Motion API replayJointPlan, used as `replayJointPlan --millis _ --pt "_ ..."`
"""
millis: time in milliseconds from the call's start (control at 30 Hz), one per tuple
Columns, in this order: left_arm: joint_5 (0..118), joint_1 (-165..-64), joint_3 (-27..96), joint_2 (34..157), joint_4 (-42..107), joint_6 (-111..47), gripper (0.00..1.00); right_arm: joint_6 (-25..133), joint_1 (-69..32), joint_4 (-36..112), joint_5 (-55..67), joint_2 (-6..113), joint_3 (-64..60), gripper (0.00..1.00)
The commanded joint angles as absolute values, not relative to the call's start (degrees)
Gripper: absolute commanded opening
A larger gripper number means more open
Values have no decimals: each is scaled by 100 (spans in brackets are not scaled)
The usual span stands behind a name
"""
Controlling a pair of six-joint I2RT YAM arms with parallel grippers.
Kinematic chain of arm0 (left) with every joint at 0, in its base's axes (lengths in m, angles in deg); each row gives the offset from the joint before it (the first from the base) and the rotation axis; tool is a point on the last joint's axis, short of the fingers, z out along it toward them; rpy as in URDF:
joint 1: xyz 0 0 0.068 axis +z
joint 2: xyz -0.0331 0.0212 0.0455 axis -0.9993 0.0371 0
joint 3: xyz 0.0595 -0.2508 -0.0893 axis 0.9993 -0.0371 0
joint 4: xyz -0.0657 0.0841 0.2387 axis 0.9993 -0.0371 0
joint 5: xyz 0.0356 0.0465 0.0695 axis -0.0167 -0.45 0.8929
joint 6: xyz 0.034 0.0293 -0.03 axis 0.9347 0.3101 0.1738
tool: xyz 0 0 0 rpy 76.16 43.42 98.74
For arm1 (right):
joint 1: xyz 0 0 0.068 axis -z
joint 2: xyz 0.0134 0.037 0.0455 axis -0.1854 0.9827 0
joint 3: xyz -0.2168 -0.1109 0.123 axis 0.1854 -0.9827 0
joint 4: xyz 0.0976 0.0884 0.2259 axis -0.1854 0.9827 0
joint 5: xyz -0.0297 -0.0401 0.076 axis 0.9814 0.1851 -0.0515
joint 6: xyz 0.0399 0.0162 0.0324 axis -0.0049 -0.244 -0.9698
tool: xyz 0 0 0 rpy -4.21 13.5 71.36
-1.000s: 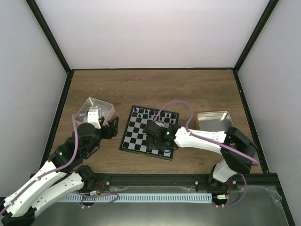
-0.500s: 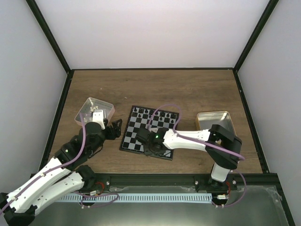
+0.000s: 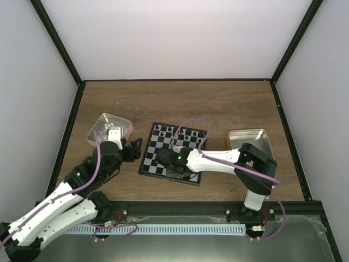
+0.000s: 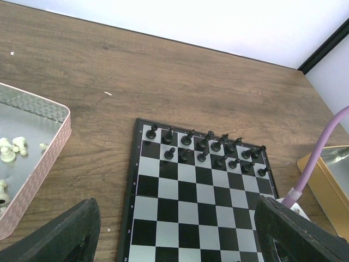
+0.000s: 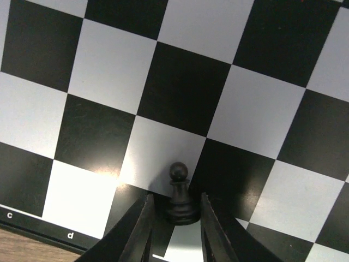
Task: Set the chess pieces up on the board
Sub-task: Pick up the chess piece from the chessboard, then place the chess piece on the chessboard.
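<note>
The board lies mid-table, with two rows of black chess pieces along its far edge; the left wrist view shows these rows too. One black pawn stands near the board's near edge by the d mark. My right gripper is shut on its base, a finger on each side. From above, the right gripper sits low over the board's near left part and hides the pawn. My left gripper is open and empty, just left of the board.
A pinkish tin with tiny cream-white pieces sits left of the board, beside my left gripper. A tan-rimmed metal tin stands to the right. A purple cable loops over the board's far side.
My right gripper slid left along the board's near part and its jaws narrowed around the pawn. The left arm shifted slightly right a second ago, then stayed still.
</note>
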State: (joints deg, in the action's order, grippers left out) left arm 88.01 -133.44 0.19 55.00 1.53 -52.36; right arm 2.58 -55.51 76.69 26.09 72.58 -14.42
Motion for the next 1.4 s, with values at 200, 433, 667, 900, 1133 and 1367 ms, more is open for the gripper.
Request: replayJointPlan --millis 200,433,667,900,1133,1367 --pt "8719 -13331 -46 5479 355 -5379 79 297 -5580 7559 2844 7226 -1568 15" --pt "8434 -13331 -117 5629 522 -5504 80 595 -5580 7158 3085 6757 -1849 14" --pt "7514 -13299 71 6002 957 -5812 80 1734 -5573 5628 3368 5536 -2632 11" --pt "6036 -13041 473 6190 1545 -6045 84 2710 -5576 4207 3406 4274 -3265 11" --pt "4356 -12800 728 6379 2373 -6678 85 3705 -5576 3276 2556 3239 -3558 11" --pt "3174 -12775 690 6888 3324 -7303 78 4100 -5574 3158 1866 2900 -3554 11"
